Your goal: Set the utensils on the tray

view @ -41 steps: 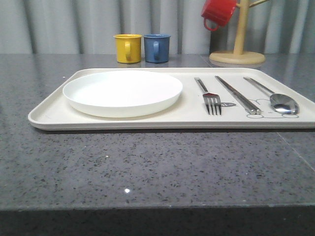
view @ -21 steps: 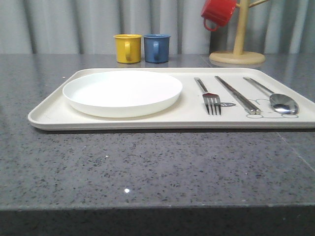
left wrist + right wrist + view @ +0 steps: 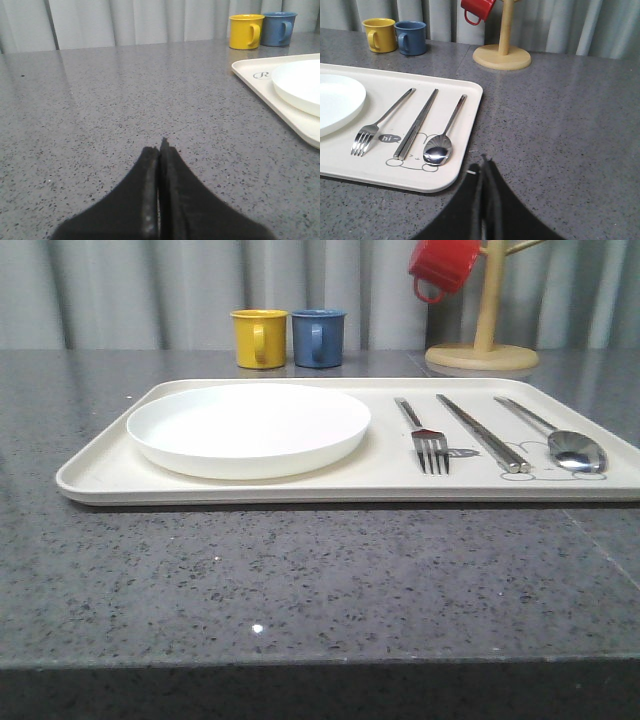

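The cream tray [image 3: 100, 475] lies across the grey table. On it rest the white plate [image 3: 248, 428] at the left, then the fork [image 3: 426, 437], the chopsticks [image 3: 483, 432] and the spoon [image 3: 568, 444] side by side. In the right wrist view the fork [image 3: 380, 123], chopsticks [image 3: 416, 125] and spoon [image 3: 441, 142] lie over the bunny drawing. My right gripper [image 3: 483, 167] is shut and empty, low over the table beside the tray's right edge [image 3: 470, 145]. My left gripper [image 3: 160, 148] is shut and empty over bare table, left of the tray [image 3: 260, 90] and plate [image 3: 300, 85].
A yellow mug [image 3: 260, 338] and a blue mug [image 3: 319, 337] stand behind the tray. A wooden mug tree [image 3: 483, 345] at the back right carries a red mug [image 3: 443, 265]. Grey curtains close off the back. The table's front edge [image 3: 320, 665] runs near the camera.
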Tool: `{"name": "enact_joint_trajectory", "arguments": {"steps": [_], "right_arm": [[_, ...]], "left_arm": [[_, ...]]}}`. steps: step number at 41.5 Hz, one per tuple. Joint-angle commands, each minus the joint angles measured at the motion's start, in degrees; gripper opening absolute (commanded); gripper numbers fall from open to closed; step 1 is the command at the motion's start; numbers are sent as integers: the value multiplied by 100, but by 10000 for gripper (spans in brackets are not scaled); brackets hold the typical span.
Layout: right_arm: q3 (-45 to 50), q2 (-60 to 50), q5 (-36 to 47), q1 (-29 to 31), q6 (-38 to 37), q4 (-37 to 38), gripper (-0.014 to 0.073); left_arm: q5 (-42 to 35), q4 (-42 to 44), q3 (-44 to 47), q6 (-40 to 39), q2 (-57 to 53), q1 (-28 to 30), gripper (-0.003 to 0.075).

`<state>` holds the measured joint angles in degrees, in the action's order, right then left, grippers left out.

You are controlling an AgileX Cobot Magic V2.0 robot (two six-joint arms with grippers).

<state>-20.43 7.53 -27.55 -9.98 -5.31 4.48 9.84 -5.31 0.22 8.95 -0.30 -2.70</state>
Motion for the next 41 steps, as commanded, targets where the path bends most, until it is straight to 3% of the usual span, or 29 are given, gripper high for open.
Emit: {"name": "enact_joint_trajectory", "arguments": {"steps": [1,27,41], "right_arm": [[-144,62,451,6,36,63,-68],[23,62,568,68,36,69,-68],[1287,-464,1363,1220,251,-108,-68]], "left_arm": [[-452,-30,33,-82,-118,3,-19],[-452,-30,33,-82,-118,3,-19],[-452,-30,33,-82,-118,3,-19]]}}
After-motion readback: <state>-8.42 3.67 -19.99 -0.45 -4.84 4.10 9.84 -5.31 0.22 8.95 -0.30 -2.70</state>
